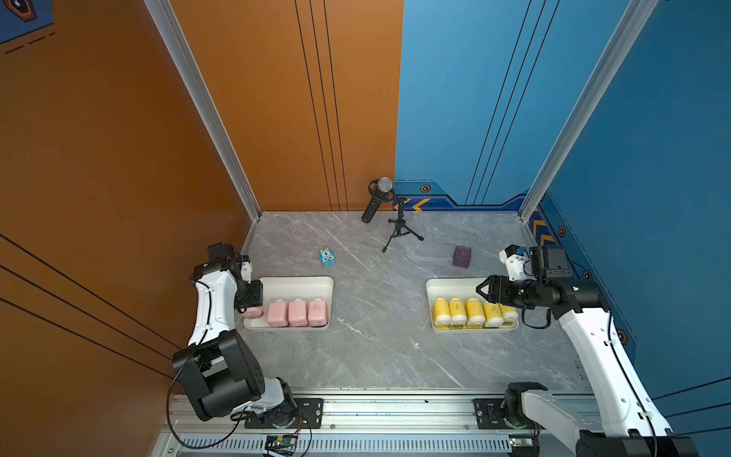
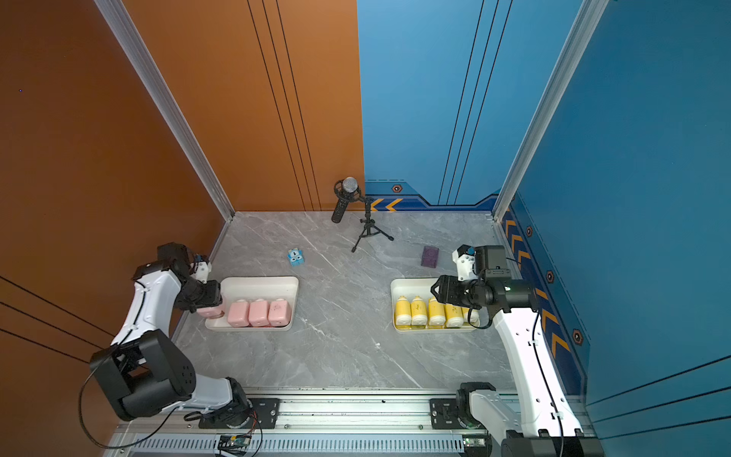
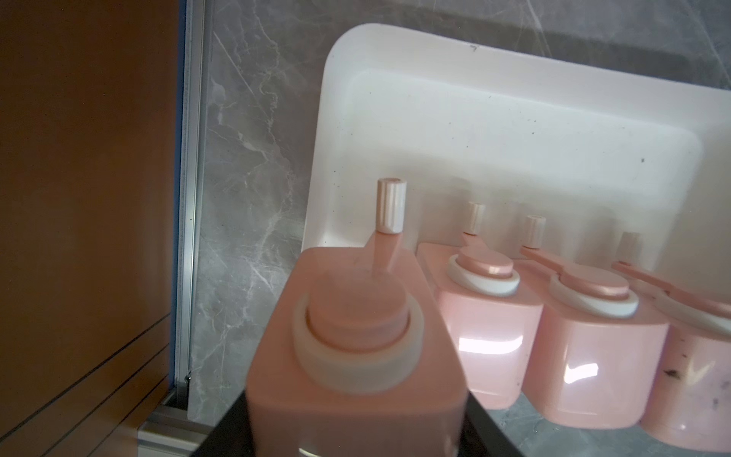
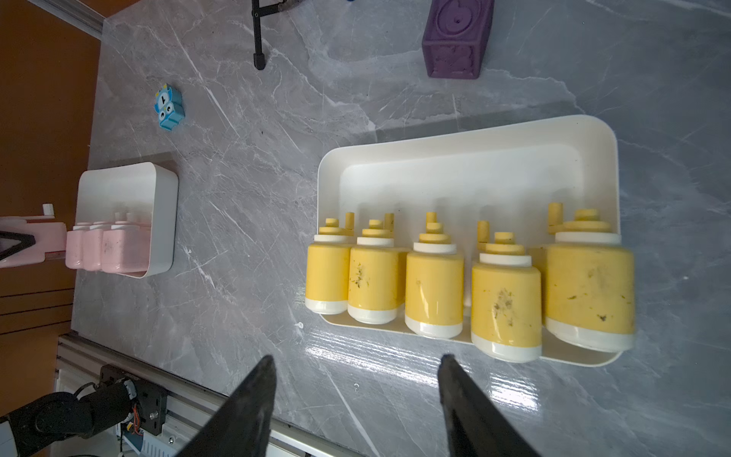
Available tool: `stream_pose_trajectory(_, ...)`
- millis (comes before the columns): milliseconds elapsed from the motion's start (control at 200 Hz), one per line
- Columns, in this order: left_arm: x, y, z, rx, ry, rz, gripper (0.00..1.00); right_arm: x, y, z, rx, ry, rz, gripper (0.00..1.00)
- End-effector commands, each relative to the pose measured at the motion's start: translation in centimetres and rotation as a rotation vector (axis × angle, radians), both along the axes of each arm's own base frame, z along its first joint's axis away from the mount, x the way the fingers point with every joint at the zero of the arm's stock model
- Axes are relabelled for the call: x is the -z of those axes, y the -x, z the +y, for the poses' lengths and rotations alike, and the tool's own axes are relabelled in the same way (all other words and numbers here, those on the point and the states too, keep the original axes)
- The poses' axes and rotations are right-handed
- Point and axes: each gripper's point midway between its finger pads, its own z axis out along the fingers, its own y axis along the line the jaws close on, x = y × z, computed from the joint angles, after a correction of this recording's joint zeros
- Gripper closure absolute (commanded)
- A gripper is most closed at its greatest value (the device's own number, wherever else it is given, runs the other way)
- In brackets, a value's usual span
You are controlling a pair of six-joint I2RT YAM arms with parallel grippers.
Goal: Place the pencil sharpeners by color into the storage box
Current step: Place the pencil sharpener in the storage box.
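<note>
- Left end effector (image 1: 251, 305): I read it as clamped on one pink pencil sharpener (image 3: 356, 356), with a dark finger (image 3: 225, 435) on each flank of the block.
- Held sharpener: its long axis runs straight out from the end effector. The crank and white knob point forward, toward the far rim of the left storage box (image 3: 395, 51). It sits at the end of the box nearest the end effector. I cannot tell whether it touches the box floor.
- Three more pink pencil sharpeners (image 1: 298, 312): these form a row in the same box, to the right of the end effector. The nearest is just beside the held one. Their axes are parallel to it and their knobs point the same way.
- Right end effector (image 4: 358, 358): the jaws stand apart with nothing between them, above the right storage box (image 4: 474, 130).
- Five yellow pencil sharpeners (image 4: 434, 285): these form a row in that box, below the end effector. Their long axes are parallel, with white bases at the near rim and stepped crank ends toward the far rim.
- Surroundings on the tabletop (image 1: 375, 316): a purple cube (image 1: 462, 256) sits near the right end effector, beyond it. A blue cube (image 1: 327, 257) sits beyond and to the right of the left end effector. A microphone on a tripod (image 1: 399, 229) stands well apart from both. All three are outside the boxes.
</note>
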Motion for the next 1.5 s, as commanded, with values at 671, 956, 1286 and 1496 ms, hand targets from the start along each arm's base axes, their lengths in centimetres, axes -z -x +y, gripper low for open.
stream_pose_trajectory(671, 3.5, -0.5, -0.6, 0.051, 0.08, 0.083, 0.66, -0.8, -0.4, -0.2, -0.003, 0.012, -0.05, 0.33)
stream_pose_trajectory(956, 4.8, 0.9, -1.1, 0.038, 0.082, 0.13, 0.66, -0.8, -0.4, 0.0, -0.009, 0.003, -0.05, 0.34)
stream_pose_trajectory(1286, 5.9, 1.5, -0.8, 0.023, 0.072, 0.183, 0.66, -0.9, -0.2, 0.0, -0.008, 0.0, -0.057, 0.34)
stream_pose_trajectory(1496, 6.3, 1.4, -0.4, 0.012, 0.061, 0.205, 0.58, -0.8, -0.4, -0.1, -0.003, 0.005, -0.052, 0.33)
